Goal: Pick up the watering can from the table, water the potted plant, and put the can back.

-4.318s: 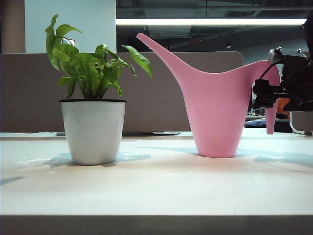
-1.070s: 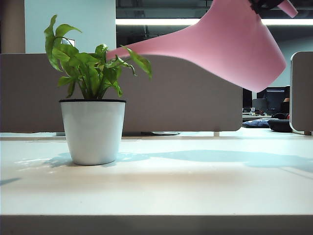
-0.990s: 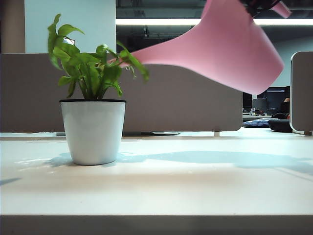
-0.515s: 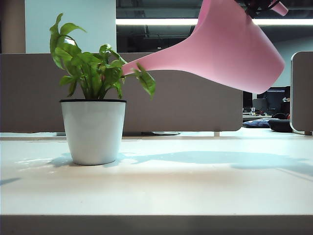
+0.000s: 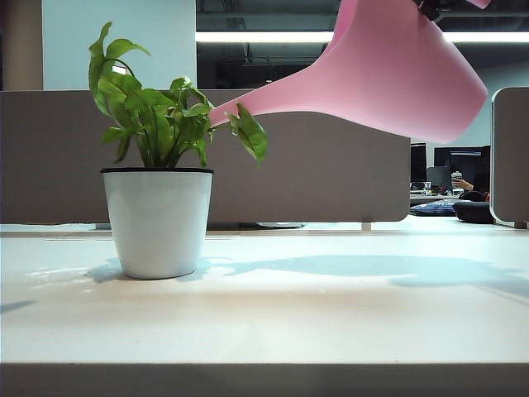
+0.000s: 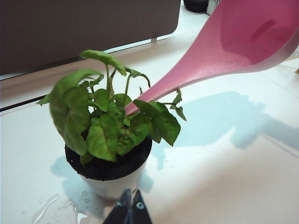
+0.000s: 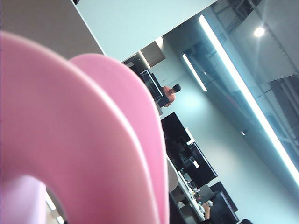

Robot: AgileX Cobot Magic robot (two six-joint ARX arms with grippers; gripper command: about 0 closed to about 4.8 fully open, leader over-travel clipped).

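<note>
The pink watering can (image 5: 397,74) hangs tilted high over the table (image 5: 331,314), its long spout sloping down into the leaves of the potted plant (image 5: 157,215). My right gripper (image 5: 431,7) shows only as a black bit at the can's handle at the upper edge, shut on it. In the right wrist view the can (image 7: 70,140) fills about the left half of the picture and hides the fingers. From the left wrist view the spout tip lies among the leaves of the plant (image 6: 107,135), the can (image 6: 243,42) above. My left gripper (image 6: 129,207) hovers shut and empty high above the table.
A grey partition (image 5: 314,182) runs along the table's far edge, with another panel (image 5: 511,157) at the right. A small puddle of water (image 6: 51,210) lies on the table beside the pot. Desks and monitors stand far behind.
The can, which stood on the table earlier, is aloft. Over the last second it has tipped further, its spout dropping into the foliage and pushing a leaf down. The left gripper has kept still.
</note>
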